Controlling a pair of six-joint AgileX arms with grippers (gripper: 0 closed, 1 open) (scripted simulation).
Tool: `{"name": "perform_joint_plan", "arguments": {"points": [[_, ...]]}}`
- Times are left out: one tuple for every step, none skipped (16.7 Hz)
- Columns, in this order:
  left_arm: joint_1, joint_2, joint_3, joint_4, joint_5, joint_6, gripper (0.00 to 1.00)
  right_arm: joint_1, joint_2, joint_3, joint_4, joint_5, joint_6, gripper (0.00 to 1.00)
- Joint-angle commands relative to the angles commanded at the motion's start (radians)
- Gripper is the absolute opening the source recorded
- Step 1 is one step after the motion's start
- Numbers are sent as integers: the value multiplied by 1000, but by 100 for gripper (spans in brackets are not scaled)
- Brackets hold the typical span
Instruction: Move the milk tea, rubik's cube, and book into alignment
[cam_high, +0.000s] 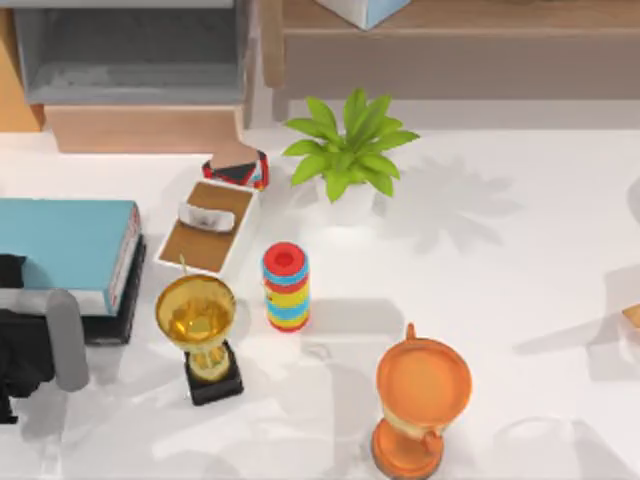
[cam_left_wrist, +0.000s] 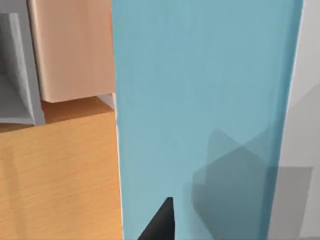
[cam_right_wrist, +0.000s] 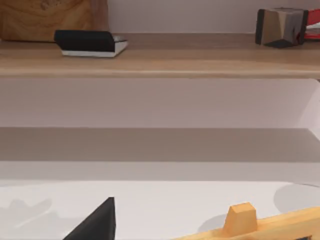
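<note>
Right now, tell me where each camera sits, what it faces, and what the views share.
Top view: above the table, looking down; left arm at its left edge by the book.
Left wrist view: close over the book's teal cover; a dark finger tip shows.
Right wrist view: low, facing a wooden shelf.
Shared: top and left wrist both show the book.

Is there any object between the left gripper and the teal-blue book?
Nothing visible does. The left gripper, at the table's left edge, is directly beside the thick teal-blue book, and in its wrist view the cover lies just ahead of the dark fingertip.
</note>
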Motion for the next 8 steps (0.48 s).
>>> {"name": "perform_joint_plan", "arguments": {"points": [[0,0,0,0,0,0,90,0,0,0,0,0,0,100],[0,0,0,0,0,0,98,0,0,0,0,0,0,100],[0,0,0,0,0,0,100,0,0,0,0,0,0,100],[0,0,0,0,0,0,100,0,0,0,0,0,0,100],[0,0,0,0,0,0,100,0,0,0,0,0,0,100],[0,0,0,0,0,0,100,0,0,0,0,0,0,100],[0,0,0,0,0,0,100,0,0,0,0,0,0,100],[0,0,0,0,0,0,100,0,0,0,0,0,0,100]]}}
